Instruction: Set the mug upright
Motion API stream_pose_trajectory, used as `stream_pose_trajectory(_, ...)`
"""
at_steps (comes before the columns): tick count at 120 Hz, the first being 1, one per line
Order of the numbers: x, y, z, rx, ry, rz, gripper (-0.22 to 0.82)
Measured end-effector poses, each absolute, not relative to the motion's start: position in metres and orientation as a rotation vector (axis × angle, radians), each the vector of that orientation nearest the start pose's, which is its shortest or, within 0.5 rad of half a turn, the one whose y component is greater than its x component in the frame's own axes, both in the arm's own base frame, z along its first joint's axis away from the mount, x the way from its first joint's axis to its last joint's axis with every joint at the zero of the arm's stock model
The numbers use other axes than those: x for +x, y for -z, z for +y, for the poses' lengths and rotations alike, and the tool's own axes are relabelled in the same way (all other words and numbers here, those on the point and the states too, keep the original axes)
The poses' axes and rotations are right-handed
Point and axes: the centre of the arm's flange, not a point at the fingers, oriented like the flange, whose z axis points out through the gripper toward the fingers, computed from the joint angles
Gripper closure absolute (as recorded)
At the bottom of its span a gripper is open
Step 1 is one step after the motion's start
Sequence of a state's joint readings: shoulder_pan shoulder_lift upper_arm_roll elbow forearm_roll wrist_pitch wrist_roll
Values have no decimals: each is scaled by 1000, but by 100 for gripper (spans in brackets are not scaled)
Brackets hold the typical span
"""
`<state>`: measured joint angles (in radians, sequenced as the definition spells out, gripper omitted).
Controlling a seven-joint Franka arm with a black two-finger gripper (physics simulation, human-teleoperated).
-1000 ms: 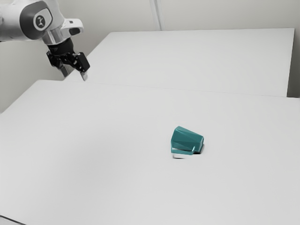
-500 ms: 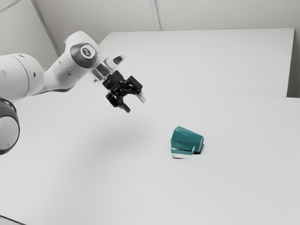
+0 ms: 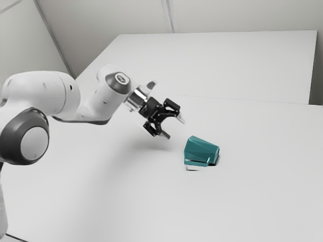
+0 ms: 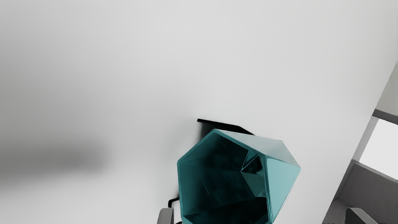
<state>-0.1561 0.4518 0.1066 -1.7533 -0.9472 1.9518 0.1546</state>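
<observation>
Exterior view: open tool [image 3: 174,127] near sideways teal mug [image 3: 201,150], 1 illegible arm logo [image 3: 121,78].

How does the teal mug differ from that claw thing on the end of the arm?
The mug is teal, while the gripper is mostly black with paler fingertips. The mug lies on its side on the table; the gripper hangs above it, tilted downward. What they share: each has its open end turned toward the other.
</observation>
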Motion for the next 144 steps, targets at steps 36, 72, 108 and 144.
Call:
stream_pose_trajectory(36,631,-293,-116,2268,291,367,0)
stream_pose_trajectory(72,634,-275,-146,2169,301,441,0)
stream_pose_trajectory(108,641,-270,-155,2134,269,492,35)
stream_pose_trajectory(144,648,-280,-159,2140,224,494,71)
